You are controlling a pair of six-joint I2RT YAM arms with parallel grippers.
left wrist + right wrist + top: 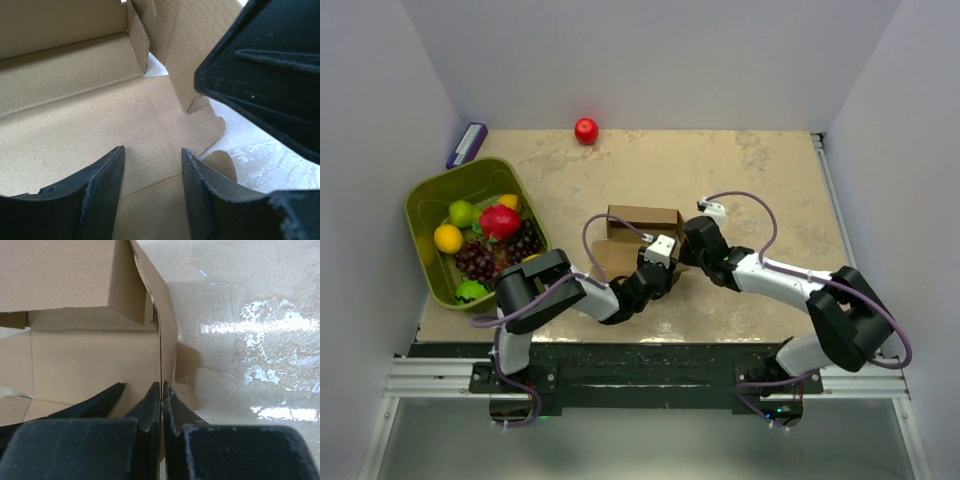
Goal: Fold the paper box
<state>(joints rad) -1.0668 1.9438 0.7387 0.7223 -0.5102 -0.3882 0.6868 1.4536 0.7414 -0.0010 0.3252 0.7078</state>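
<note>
The paper box (642,222) is plain brown cardboard, partly folded, at the table's middle: its back wall stands up and its front panels lie flat. My left gripper (655,262) is open and empty, with its jaws just above the flat inner panel (75,125); in the left wrist view the gripper (152,149) frames bare cardboard. My right gripper (688,240) is at the box's right side. In the right wrist view it (162,384) is shut on the thin upright side flap (167,325), whose edge runs up between the fingers. The right gripper's body (270,75) fills the left wrist view's upper right.
An olive-green bin (430,200) of fruit stands at the left. A red apple (586,130) lies at the back edge. A purple-and-white object (467,143) lies at the back left corner. Walls close in on three sides. Glossy tabletop (250,340) lies right of the box.
</note>
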